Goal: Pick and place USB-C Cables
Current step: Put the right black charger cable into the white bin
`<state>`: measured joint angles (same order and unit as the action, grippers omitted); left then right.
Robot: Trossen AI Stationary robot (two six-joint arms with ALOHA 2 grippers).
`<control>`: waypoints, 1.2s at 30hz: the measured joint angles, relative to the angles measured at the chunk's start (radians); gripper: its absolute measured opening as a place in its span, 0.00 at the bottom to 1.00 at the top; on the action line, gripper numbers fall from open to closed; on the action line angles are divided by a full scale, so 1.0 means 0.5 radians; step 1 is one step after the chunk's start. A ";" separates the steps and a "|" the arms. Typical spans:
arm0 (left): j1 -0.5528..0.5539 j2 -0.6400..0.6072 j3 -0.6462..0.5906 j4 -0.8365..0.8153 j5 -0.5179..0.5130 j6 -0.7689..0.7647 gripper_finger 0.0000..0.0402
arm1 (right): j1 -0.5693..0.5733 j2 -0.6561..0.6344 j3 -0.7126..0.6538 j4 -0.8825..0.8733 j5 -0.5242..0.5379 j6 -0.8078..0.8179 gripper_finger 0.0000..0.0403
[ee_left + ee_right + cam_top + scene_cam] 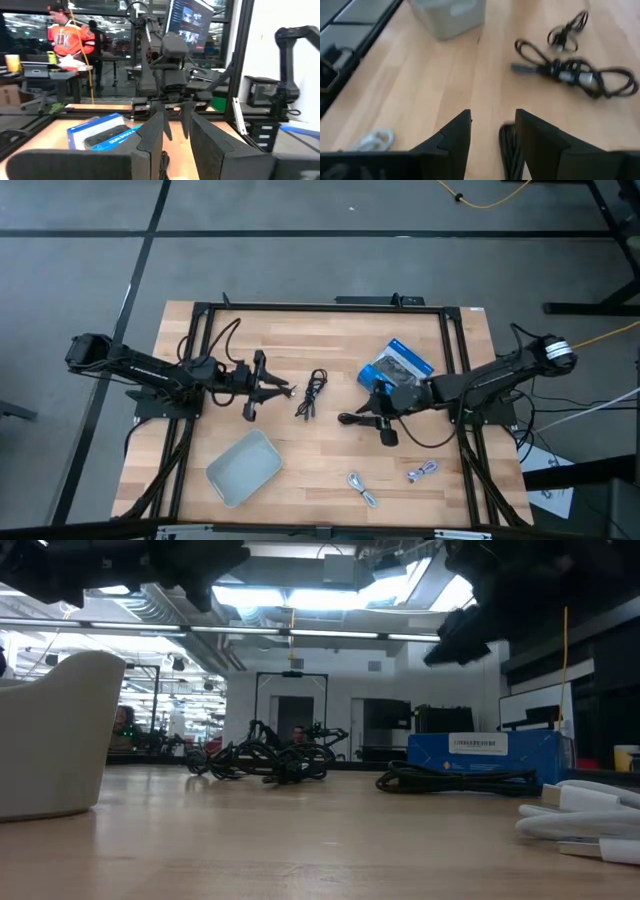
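Note:
Two black cables (313,393) lie loosely bundled at mid-table; they also show in the low view (270,760) and the right wrist view (570,75). A third black cable (348,419) lies flat in front of the blue box (397,365). My right gripper (364,418) hangs part open well above it, and the cable (507,147) shows below its fingers. My left gripper (281,388) is part open, raised, just left of the middle cables. Two silvery-grey cables (363,488), (422,472) lie near the table's near edge.
A pale grey tray (244,467) stands near the near-left corner and looms large in the low view (50,730). The blue box (485,750) lies far right. A black frame (320,308) runs around the table. A person in orange (67,37) is in the room beyond.

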<state>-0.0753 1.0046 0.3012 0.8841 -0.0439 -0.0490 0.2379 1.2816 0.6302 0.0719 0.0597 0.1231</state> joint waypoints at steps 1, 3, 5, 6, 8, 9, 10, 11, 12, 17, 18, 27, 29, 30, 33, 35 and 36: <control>0.000 0.000 0.000 0.000 -0.013 0.000 0.22 | -0.011 0.014 0.051 0.001 -0.001 -0.017 0.40; 0.000 0.000 0.000 0.004 -0.040 0.000 0.21 | -0.031 0.053 0.172 -0.002 0.001 -0.093 0.40; 0.000 0.000 0.000 0.018 -0.043 -0.032 0.21 | -0.056 0.104 0.308 -0.013 0.002 -0.163 0.40; 0.000 0.000 0.001 0.023 -0.043 -0.057 0.21 | -0.071 0.133 0.383 -0.022 0.002 -0.182 0.40; 0.000 0.000 0.002 0.022 -0.043 -0.097 0.22 | -0.106 0.192 0.546 -0.106 0.003 -0.205 0.40; 0.000 0.000 0.002 0.022 -0.043 -0.099 0.21 | -0.125 0.224 0.625 -0.174 0.013 -0.207 0.40; 0.000 0.000 0.002 0.022 -0.043 -0.099 0.21 | -0.143 0.260 0.701 -0.260 0.044 -0.206 0.40; 0.000 0.000 0.002 0.022 -0.043 -0.098 0.21 | -0.159 0.295 0.774 -0.362 0.091 -0.204 0.40; 0.000 0.000 0.002 0.022 -0.043 -0.097 0.21 | -0.177 0.330 0.841 -0.478 0.143 -0.201 0.40; 0.000 0.000 0.002 0.007 -0.043 -0.108 0.21 | -0.248 0.488 1.044 -0.991 0.233 -0.082 0.40; 0.000 0.000 0.002 -0.001 -0.043 -0.108 0.21 | -0.252 0.511 1.046 -1.066 0.235 -0.049 0.40; 0.011 0.000 0.002 -0.086 -0.036 -0.099 0.21 | -0.233 0.676 1.018 -1.278 0.226 -0.055 0.40; 0.010 0.000 0.002 -0.101 -0.036 -0.097 0.21 | -0.233 0.707 1.020 -1.262 0.204 -0.053 0.40; 0.009 0.000 0.002 -0.103 -0.034 -0.096 0.21 | -0.233 0.726 1.019 -1.276 0.193 -0.054 0.40; 0.010 0.010 0.002 -0.165 -0.042 -0.094 0.21 | -0.233 0.779 1.018 -1.279 0.192 -0.035 0.40; 0.010 0.010 0.002 -0.188 -0.049 -0.094 0.21 | -0.224 0.819 1.018 -1.273 0.190 0.019 0.40; 0.010 0.009 0.002 -0.187 -0.050 -0.097 0.21 | -0.220 0.840 1.018 -1.276 0.189 0.052 0.40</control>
<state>-0.0704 1.0092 0.3019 0.7904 -0.0688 -0.0975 0.1280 1.7019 1.1393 -0.5661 0.1543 0.1493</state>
